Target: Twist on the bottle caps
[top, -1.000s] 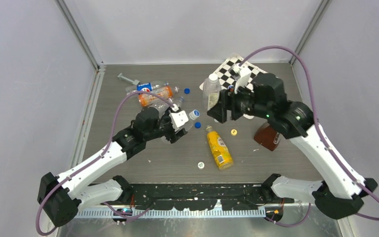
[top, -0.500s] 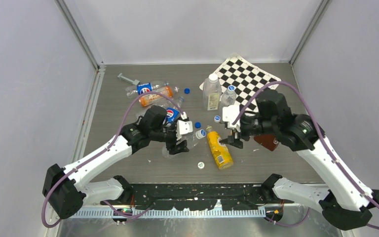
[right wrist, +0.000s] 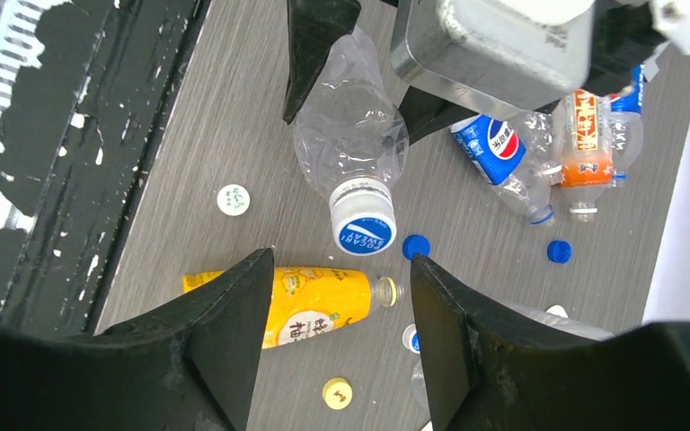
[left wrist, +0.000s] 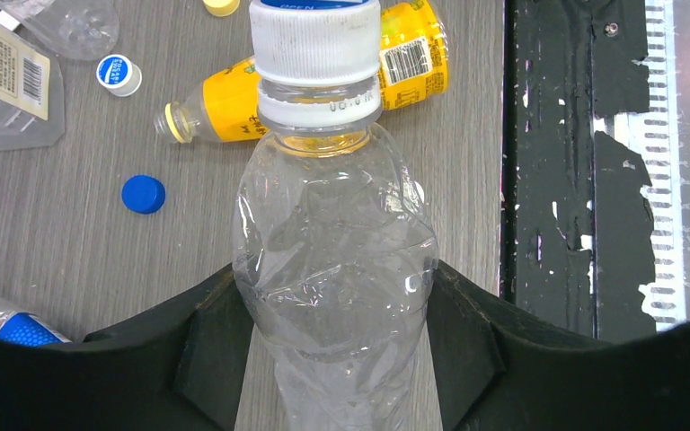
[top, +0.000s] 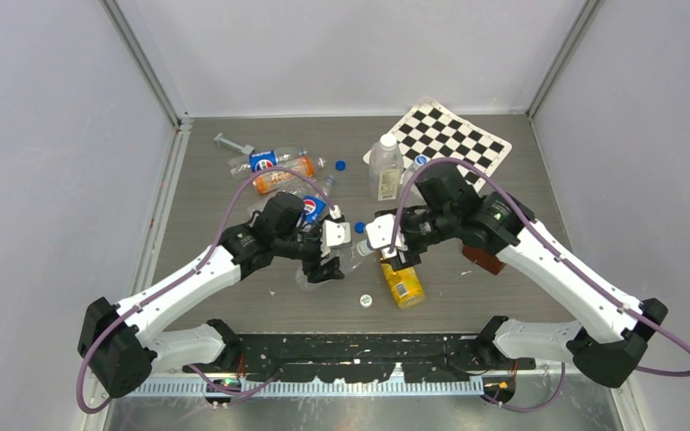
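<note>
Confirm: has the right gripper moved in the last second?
Yes. The right gripper has swung left and nearer, away from the checkerboard mat, to above the yellow bottle's neck.

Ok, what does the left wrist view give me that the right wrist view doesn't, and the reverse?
Only left wrist: a pale barcode label at the top left corner, and the ribbed side of the white plastic screw cap sitting on the neck. Only right wrist: the open right gripper, that cap just ahead of its fingertips, and the orange-labelled clear bottle. Both: the left gripper clamped on the crumpled clear plastic bottle, the yellow plastic bottle lying on its side, and a loose round blue cap.
</note>
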